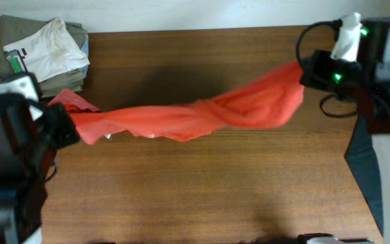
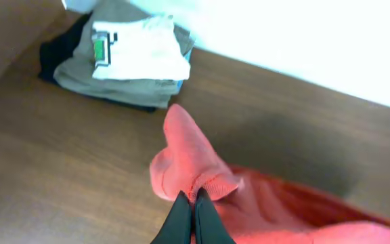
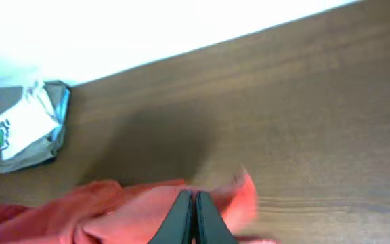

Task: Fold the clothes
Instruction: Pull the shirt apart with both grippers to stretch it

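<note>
Closest to the lens, the left gripper point(image 2: 193, 198) is pinching a bunched edge of the shirt point(image 1: 202, 115), its two black fingers pressing together on the red-orange cloth with no gap showing between them. A loose flap of the cloth is standing up just beyond the fingertips. The right gripper point(image 3: 191, 198) is doing the same at the far end, its fingers clamping a fold so that a small tail of cloth is poking out to one side.

From overhead, the shirt is stretching between the two arms like a thick twisted rope. It is running from the left edge of the table point(image 1: 202, 196) up toward the back right corner, and it is sagging a little in the middle. It seems to be hanging off the wood rather than lying on it — a soft shadow is falling on the boards behind it. The right half is bulging wider, while the left half is narrowing toward the left gripper.

At the back left corner a pile point(image 1: 42, 57) of folded clothes is sitting well apart from the shirt's middle but near its left end. A white tee point(image 1: 46, 49) with a green-and-black mark is lying on top of olive pieces point(image 1: 78, 76), and a dark garment point(image 2: 56, 54) is peeking out underneath.
</note>
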You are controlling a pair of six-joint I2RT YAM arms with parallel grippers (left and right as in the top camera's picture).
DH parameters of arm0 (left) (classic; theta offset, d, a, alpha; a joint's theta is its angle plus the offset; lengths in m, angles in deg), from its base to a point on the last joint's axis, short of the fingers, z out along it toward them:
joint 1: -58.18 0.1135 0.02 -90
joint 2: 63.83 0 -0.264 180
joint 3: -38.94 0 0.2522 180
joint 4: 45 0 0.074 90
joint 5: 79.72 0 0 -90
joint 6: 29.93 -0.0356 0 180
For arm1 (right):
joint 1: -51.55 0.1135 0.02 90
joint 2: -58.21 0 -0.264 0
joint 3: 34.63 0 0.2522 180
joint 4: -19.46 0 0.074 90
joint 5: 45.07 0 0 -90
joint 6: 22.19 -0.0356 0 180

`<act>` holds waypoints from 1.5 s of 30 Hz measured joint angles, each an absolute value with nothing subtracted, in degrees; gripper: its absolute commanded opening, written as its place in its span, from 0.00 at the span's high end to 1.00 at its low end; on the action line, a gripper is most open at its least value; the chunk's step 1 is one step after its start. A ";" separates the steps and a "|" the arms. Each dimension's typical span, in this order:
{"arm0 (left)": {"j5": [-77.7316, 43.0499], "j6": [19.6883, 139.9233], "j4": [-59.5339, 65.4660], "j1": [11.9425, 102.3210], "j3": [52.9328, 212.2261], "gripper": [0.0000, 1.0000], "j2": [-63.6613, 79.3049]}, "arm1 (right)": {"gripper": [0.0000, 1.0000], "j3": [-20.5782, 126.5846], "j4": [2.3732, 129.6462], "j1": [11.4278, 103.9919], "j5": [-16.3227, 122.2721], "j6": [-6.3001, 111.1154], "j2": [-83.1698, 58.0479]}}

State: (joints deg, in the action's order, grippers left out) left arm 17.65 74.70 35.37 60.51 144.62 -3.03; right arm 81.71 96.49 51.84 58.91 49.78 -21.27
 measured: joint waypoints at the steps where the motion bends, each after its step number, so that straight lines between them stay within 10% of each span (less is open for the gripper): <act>1: 17.50 74.70 35.41 60.51 144.62 0.99 -4.04 | 0.96 81.71 96.75 51.82 58.91 49.81 -20.18; 12: 17.08 74.70 33.75 60.51 144.78 1.00 -7.01 | 0.96 81.78 95.75 51.80 53.99 48.15 -18.89; 23: 16.58 74.70 35.46 60.51 143.84 0.99 24.95 | 0.94 82.00 96.12 51.67 50.65 48.08 -49.51; 29: 14.24 74.68 36.31 60.44 143.66 1.00 37.21 | 0.02 81.97 97.47 51.62 50.30 47.56 -57.84; 45: 13.46 74.70 36.35 58.30 143.66 0.99 39.26 | 0.02 72.71 90.19 54.35 54.97 50.18 -58.10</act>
